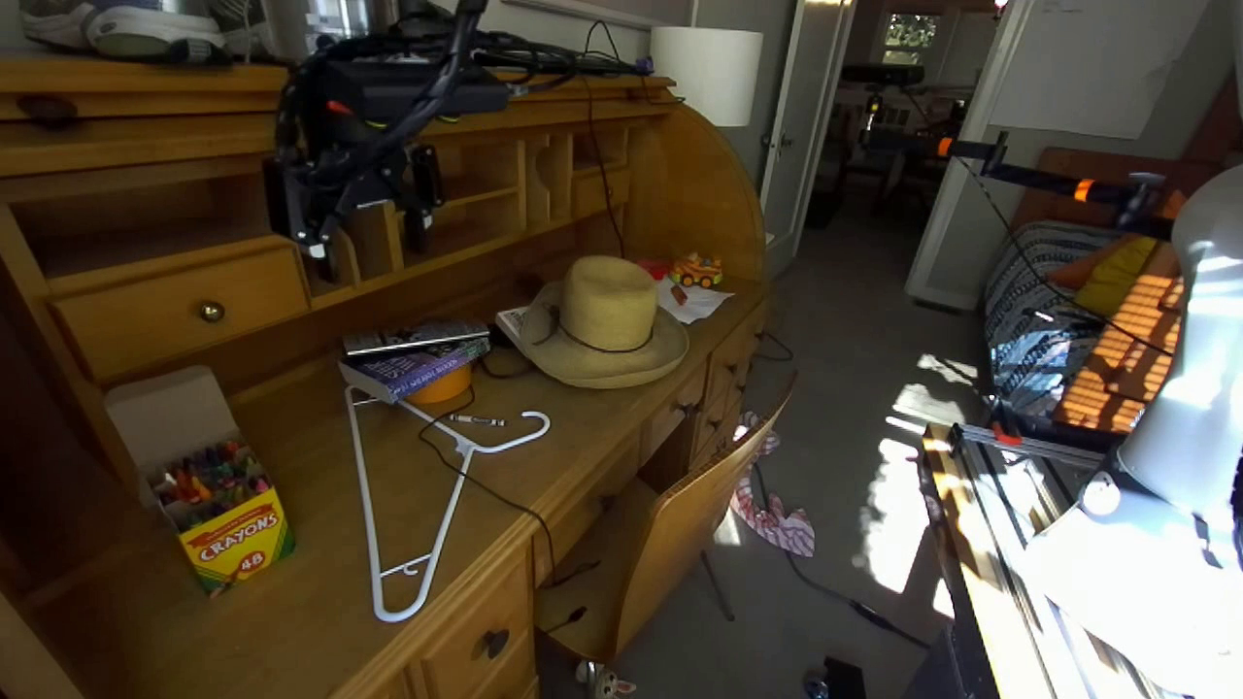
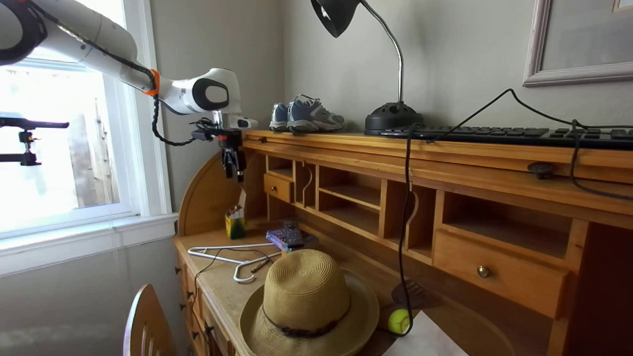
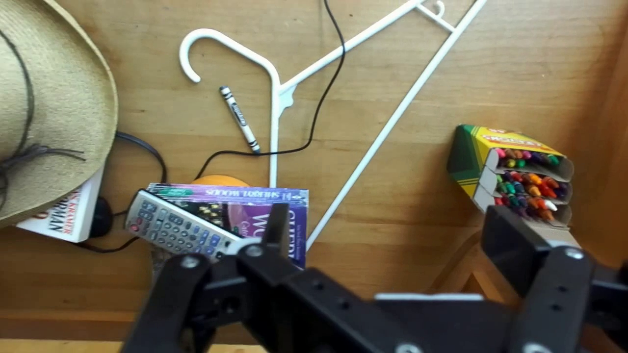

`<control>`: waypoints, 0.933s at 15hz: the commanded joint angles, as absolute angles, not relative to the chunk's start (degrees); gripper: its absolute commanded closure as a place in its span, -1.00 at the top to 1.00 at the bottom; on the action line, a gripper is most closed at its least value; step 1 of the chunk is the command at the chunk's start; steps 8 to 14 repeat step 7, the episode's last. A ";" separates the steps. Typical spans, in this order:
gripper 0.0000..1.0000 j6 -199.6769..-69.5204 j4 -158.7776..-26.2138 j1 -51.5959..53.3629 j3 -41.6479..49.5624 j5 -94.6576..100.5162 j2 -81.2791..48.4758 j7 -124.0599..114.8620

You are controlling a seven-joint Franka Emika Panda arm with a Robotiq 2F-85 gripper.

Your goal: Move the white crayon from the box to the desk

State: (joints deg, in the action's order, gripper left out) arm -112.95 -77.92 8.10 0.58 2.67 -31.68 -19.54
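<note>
The yellow and green box [image 1: 238, 544] stands upright with its flap open at one end of the wooden desk [image 1: 316, 466]. It also shows in an exterior view [image 2: 236, 228] and in the wrist view [image 3: 463, 157]. It is full of coloured crayon tips. One white crayon tip [image 3: 550, 205] shows among them in the wrist view. A white-wrapped crayon with dark ends [image 3: 239, 119] lies on the desk beside a hanger. My gripper [image 3: 392, 230] is open and empty, high above the desk; it shows in both exterior views [image 1: 369, 238] [image 2: 235, 175].
A white hanger [image 3: 387, 128] and a thin black cable [image 3: 326, 93] lie on the desk. A purple book [image 3: 294, 211] with a remote [image 3: 179, 223] on it and a straw hat [image 1: 607, 320] are there too. Pigeonholes [image 1: 466, 180] rise behind. A chair [image 1: 680, 524] stands in front.
</note>
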 commanded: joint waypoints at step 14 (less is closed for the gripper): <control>1.00 -113.17 -86.33 6.05 1.13 3.74 -24.77 -15.70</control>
